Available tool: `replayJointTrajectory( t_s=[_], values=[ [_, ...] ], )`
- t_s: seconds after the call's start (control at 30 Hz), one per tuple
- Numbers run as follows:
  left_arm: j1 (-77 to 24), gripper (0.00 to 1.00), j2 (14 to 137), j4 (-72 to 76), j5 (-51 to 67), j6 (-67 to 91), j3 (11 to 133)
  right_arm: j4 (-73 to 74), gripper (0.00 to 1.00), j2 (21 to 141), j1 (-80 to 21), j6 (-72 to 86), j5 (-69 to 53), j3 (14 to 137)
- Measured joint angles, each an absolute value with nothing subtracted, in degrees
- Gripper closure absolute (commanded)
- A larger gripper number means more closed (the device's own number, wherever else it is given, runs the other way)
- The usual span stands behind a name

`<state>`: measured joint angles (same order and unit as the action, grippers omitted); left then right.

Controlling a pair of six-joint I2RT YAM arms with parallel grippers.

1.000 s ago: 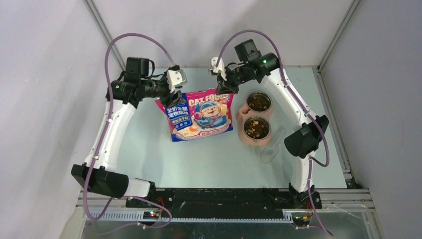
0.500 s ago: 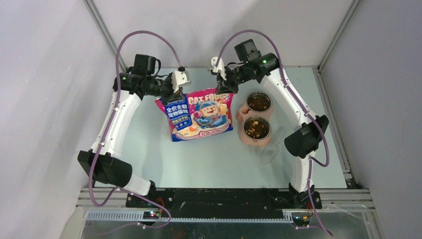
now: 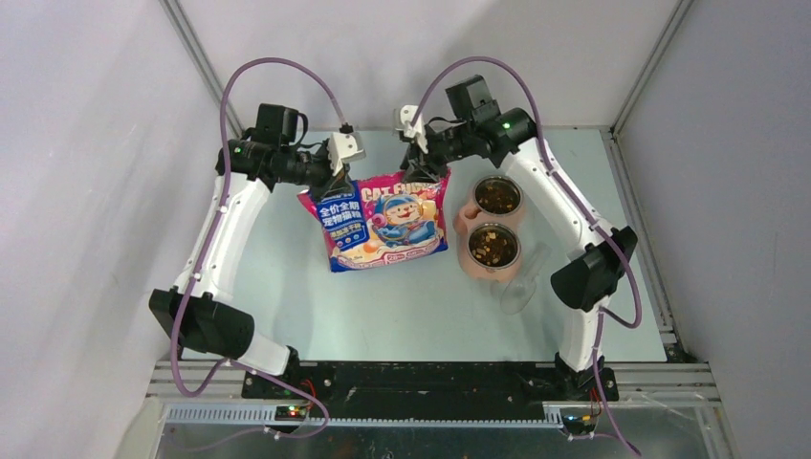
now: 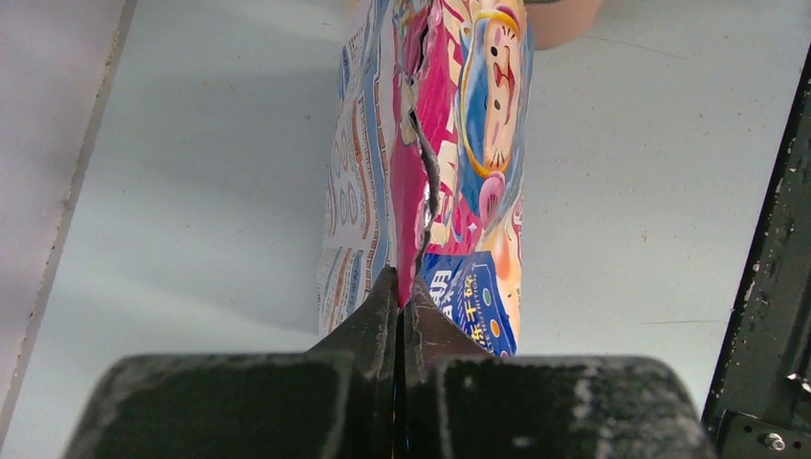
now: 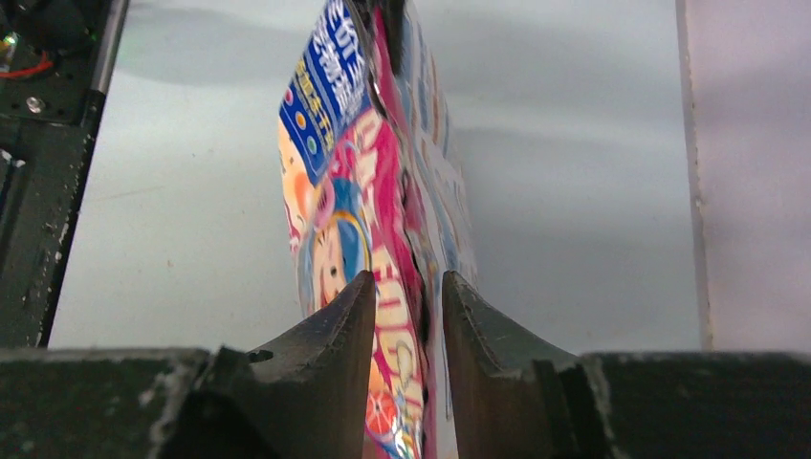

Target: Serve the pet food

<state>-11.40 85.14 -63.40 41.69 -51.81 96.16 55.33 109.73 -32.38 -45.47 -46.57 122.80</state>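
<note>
Top view: cat-food bag (image 3: pixel 387 222) stands upright mid-table, top edge toward the back. L gripper (image 3: pixel 337 177) sits on its upper-left corner and R gripper (image 3: pixel 413 175) at the upper-right corner. Pet food (image 3: pixel 493 246) lies as dark kibble in the two steel bowls (image 3: pixel 478 197) of a pink feeder (image 3: pixel 463 222), right of centre, just beside the bag. Clear scoop (image 3: pixel 521 287) is below them, lower right, w/ nothing touching it. Change vs a sec ago: L was spread wide next to the corner, now it's clamped. R was clamped, now it's let go & its wrist has lifted a bit. Bag hasn't shifted. L wrist view: fingers (image 4: pixel 373 325) pressed tight together w/ the bag's torn top seam pinched at their tips, bag running up frame centre. R wrist view: fingers (image 5: pixel 335 330) stand apart, bag edge loose in the gap, no pinch visible. So the hold has swapped sides: L alone has the bag now. Prob. R is freeing itself for a regrip or for the scoop. W/ both bowls already showing kibble, serving looks mostly done.
</note>
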Motion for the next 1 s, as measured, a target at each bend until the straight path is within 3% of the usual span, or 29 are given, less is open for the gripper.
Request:
replayJointTrajectory(
  t_s=[0.13,0.23,0.3,0.33,0.43,0.53,0.6,0.67,0.73,0.9,1.0],
  values=[
    [-11.46,0.99,85.14,-63.29,41.67,-50.96,96.16,54.15,0.68,111.0,-34.72,-43.92,-46.63,124.57],
    [-11.46,0.99,85.08,-63.16,41.6,-50.54,96.14,53.84,0.92,111.77,-35.64,-43.44,-46.54,124.99],
    [-11.51,0.98,85.06,-63.11,41.58,-50.04,96.09,53.45,1.0,112.14,-35.66,-42.83,-46.5,124.99],
    [-11.51,0.95,84.97,-62.83,41.56,-49.71,95.98,53.21,1.0,112.29,-35.66,-42.54,-46.54,124.99],
    [-11.51,0.68,84.64,-61.36,42.11,-48.29,95.35,52.75,1.0,112.4,-35.55,-41.89,-46.52,124.99],
    [-11.68,0.6,83.88,-59.13,43.92,-47.29,95.2,52.71,1.0,112.44,-35.55,-41.71,-46.41,124.99],
    [-12.08,0.6,83.0,-57.6,44.99,-46.52,94.43,52.6,0.91,112.44,-35.55,-41.56,-46.28,124.99],
    [-12.75,0.62,82.26,-56.31,45.65,-46.3,93.34,52.56,0.72,112.44,-35.55,-41.34,-46.26,124.99],
    [-13.63,0.66,82.21,-55.33,45.69,-46.48,92.68,52.51,0.67,112.44,-35.55,-40.93,-46.19,124.99],
    [-14.24,0.77,83.55,-54.92,45.19,-47.55,92.82,52.53,0.66,112.57,-35.57,-40.95,-45.1,124.99],
    [-14.24,0.86,84.53,-54.96,44.97,-48.1,93.06,52.56,0.75,112.86,-35.57,-40.95,-44.64,124.99]
  ],
)
